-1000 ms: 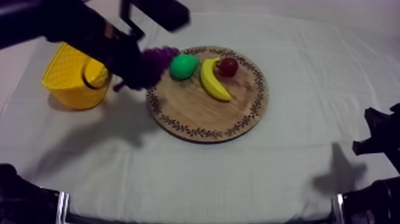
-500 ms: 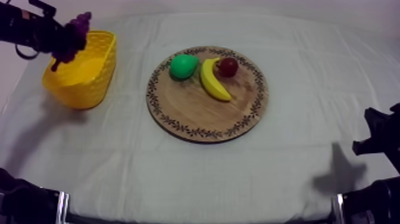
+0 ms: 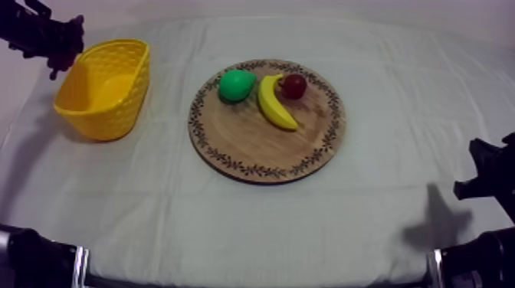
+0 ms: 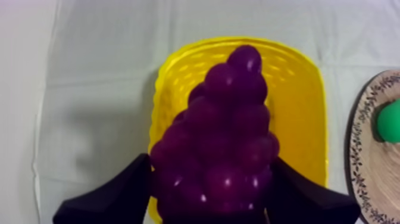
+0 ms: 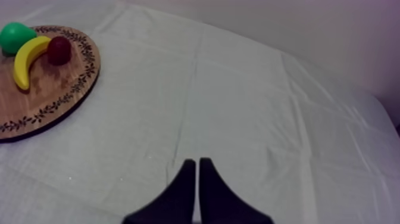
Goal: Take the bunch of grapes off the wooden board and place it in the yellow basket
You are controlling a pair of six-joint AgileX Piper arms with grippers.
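Observation:
The purple bunch of grapes (image 4: 223, 149) sits between the two black fingers of my left gripper (image 4: 211, 190), which is shut on it. The grapes hang above the open yellow basket (image 4: 303, 107). From above, my left gripper (image 3: 55, 42) is at the far left rim of the basket (image 3: 107, 84), and the grapes cannot be made out there. The round wooden board (image 3: 260, 145) holds a green pear (image 3: 235, 85), a banana (image 3: 274, 103) and a small red fruit (image 3: 293, 86). My right gripper (image 5: 197, 164) rests shut on nothing over bare cloth near the table's right edge.
The basket stands left of the board with a strip of cloth between them. The board's patterned rim (image 4: 363, 167) and the pear (image 4: 390, 121) lie just to the right of the basket. Open cloth stretches in front of the board and to its right.
My left arm has carried the grapes leftward from the board's left edge to over the basket, and now sits at the basket's far left rim. The right arm has not moved.

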